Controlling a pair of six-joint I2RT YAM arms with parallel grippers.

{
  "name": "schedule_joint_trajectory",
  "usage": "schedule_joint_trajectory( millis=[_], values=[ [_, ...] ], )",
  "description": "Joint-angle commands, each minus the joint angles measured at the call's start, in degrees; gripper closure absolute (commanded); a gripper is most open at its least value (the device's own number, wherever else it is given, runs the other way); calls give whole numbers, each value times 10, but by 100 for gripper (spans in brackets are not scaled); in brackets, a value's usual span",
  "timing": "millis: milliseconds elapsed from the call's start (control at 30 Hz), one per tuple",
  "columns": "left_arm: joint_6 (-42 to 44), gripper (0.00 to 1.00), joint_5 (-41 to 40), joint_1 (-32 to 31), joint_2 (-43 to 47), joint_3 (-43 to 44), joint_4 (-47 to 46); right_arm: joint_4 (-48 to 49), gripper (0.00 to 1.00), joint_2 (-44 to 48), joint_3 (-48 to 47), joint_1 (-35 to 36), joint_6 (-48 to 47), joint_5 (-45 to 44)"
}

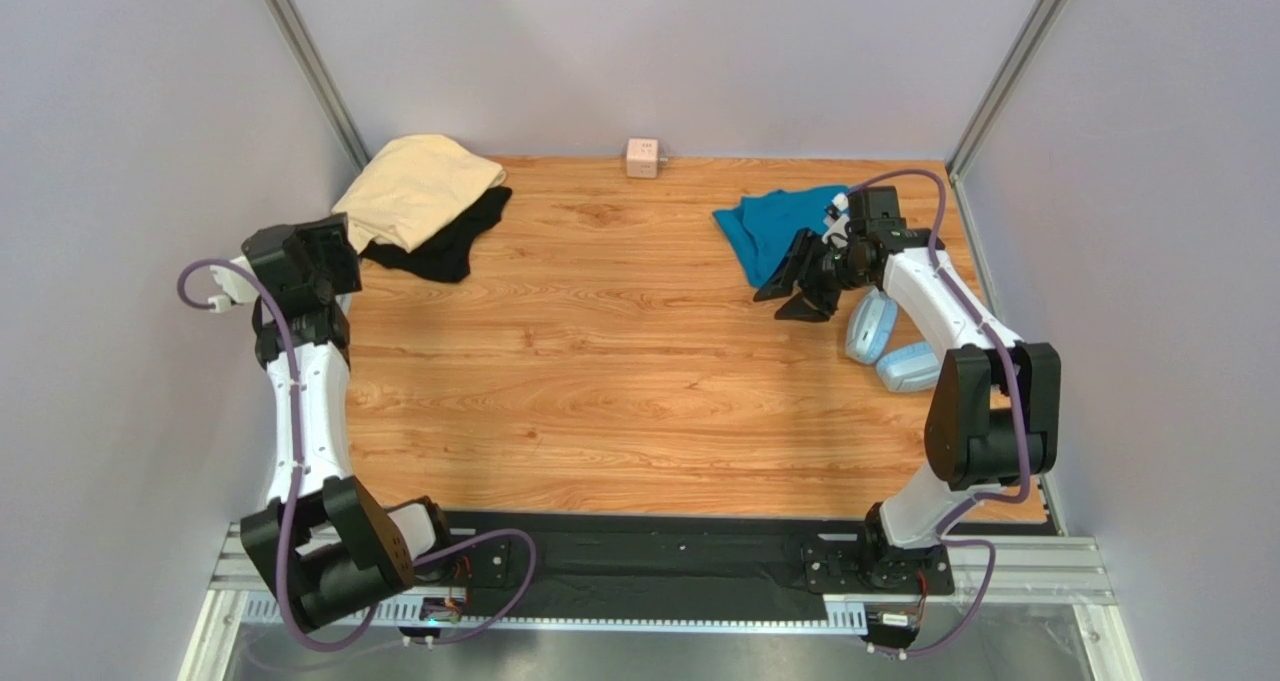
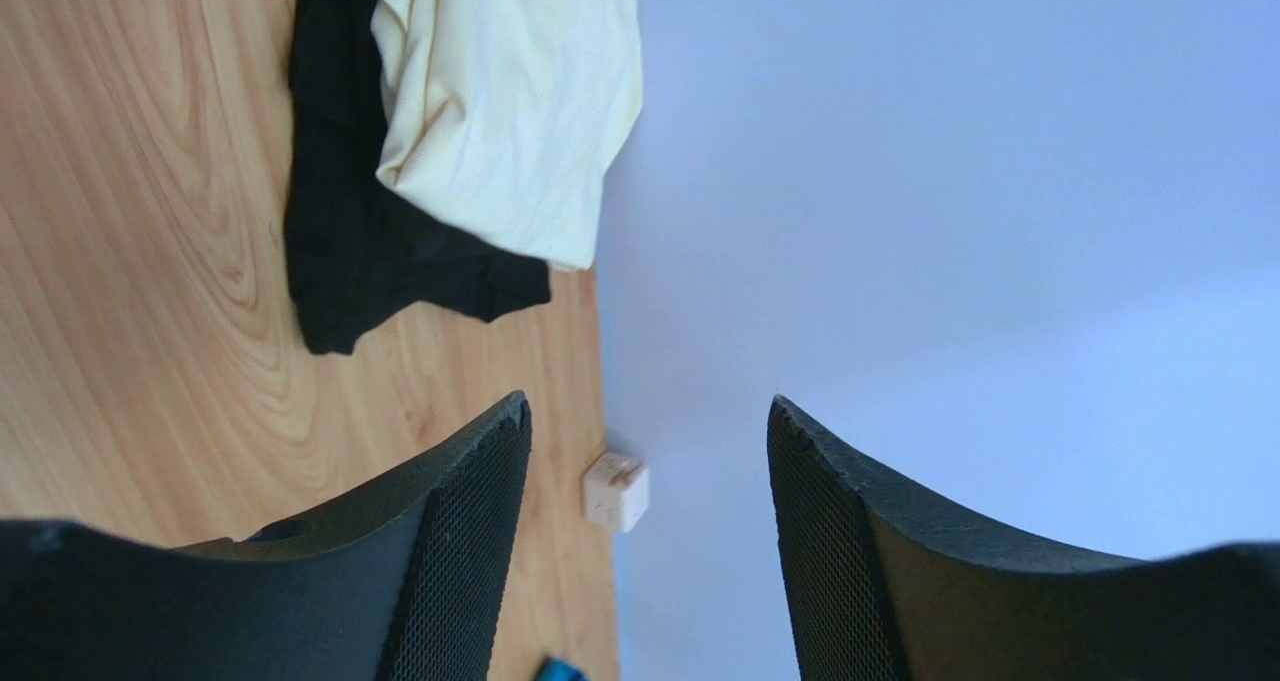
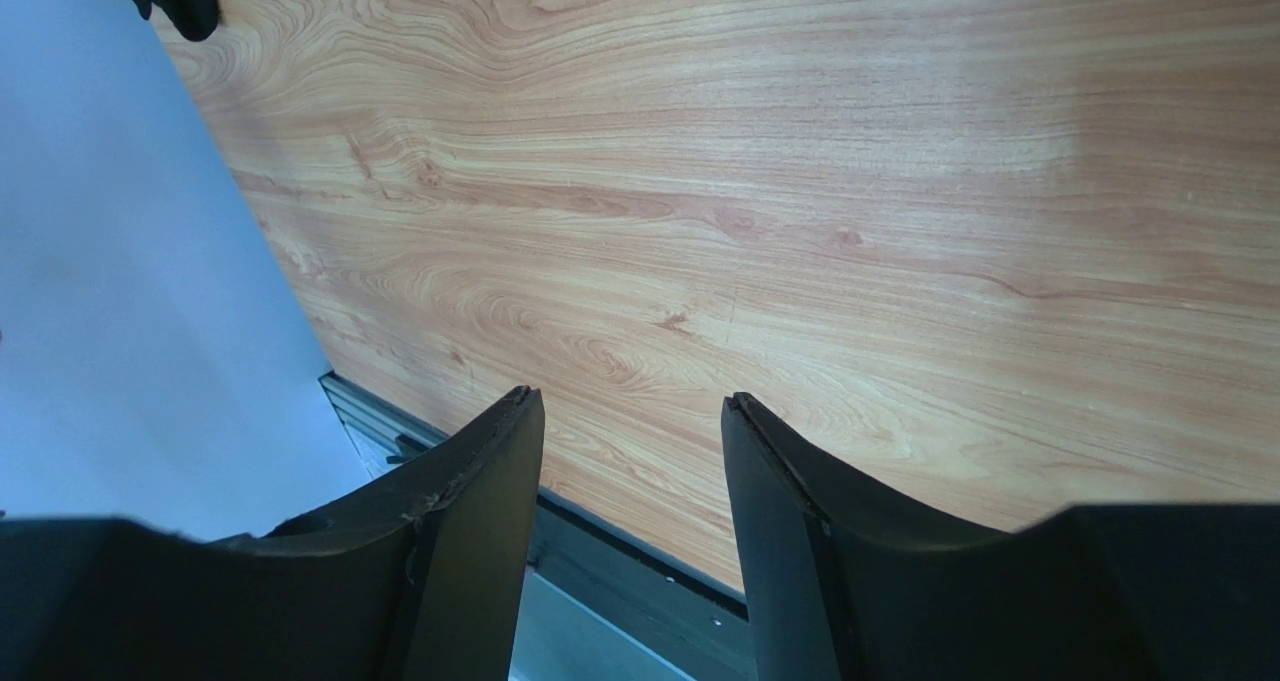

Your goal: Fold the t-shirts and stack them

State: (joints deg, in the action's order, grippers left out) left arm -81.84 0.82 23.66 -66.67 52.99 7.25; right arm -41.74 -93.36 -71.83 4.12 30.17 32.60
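The pale cream-yellow t-shirt [image 1: 418, 186] lies crumpled at the back left, on top of the black t-shirt [image 1: 451, 243]. The teal t-shirt [image 1: 774, 224] lies bunched at the back right. My left gripper [image 1: 334, 249] hovers just left of the cream and black pile. In the left wrist view my left gripper [image 2: 646, 404] is open and empty, with the cream shirt [image 2: 504, 96] and the black shirt [image 2: 361, 246] ahead of it. My right gripper [image 1: 796, 299] hangs at the teal shirt's near edge. In the right wrist view it [image 3: 631, 396] is open over bare wood, holding nothing.
A small pink cube [image 1: 643, 158] sits against the back wall, and shows between the left fingers [image 2: 616, 489]. Light-blue headphones [image 1: 887, 348] lie at the right edge beside the right arm. The wooden table [image 1: 601, 366] is walled on three sides.
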Motion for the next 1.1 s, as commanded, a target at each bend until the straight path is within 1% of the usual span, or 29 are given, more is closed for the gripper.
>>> schedule_joint_trajectory(
  millis=[0,33,133,200,233,300,333,433,533,567,600,700,767,900,1067],
  values=[
    [-88,36,-80,2,21,51,90,-11,47,-23,-39,20,6,19],
    [-104,37,-99,3,22,60,108,-13,47,-29,-43,23,6,19],
    [-113,38,-118,3,10,91,176,-19,47,-40,-58,35,8,21],
    [-122,40,-120,2,5,97,184,-26,47,-45,-69,41,7,21],
    [-145,40,-122,3,3,97,196,-27,48,-49,-72,42,8,22],
    [-168,40,-115,7,4,86,190,-36,47,-50,-76,42,9,21],
    [-169,40,-111,8,5,84,176,-43,47,-46,-79,42,8,19],
    [-173,40,-111,9,6,84,179,-60,47,-42,-79,42,2,8],
    [-186,47,-106,16,12,82,182,-78,47,-38,-78,42,-7,-2],
    [-180,51,-107,22,15,77,177,-81,47,-37,-77,42,-7,-5],
    [-155,52,-111,25,20,78,171,-84,47,-36,-76,42,-9,-8],
    [-117,52,-120,35,18,101,187,-93,47,-34,-77,42,-10,-13],
    [-104,54,-115,44,14,115,196,-95,47,-31,-76,42,-7,-15],
    [-69,58,-77,67,10,124,185,-96,46,-23,-74,42,-3,-21],
    [-60,62,-55,87,4,132,182,-99,46,-17,-72,42,1,-24]
  ],
)
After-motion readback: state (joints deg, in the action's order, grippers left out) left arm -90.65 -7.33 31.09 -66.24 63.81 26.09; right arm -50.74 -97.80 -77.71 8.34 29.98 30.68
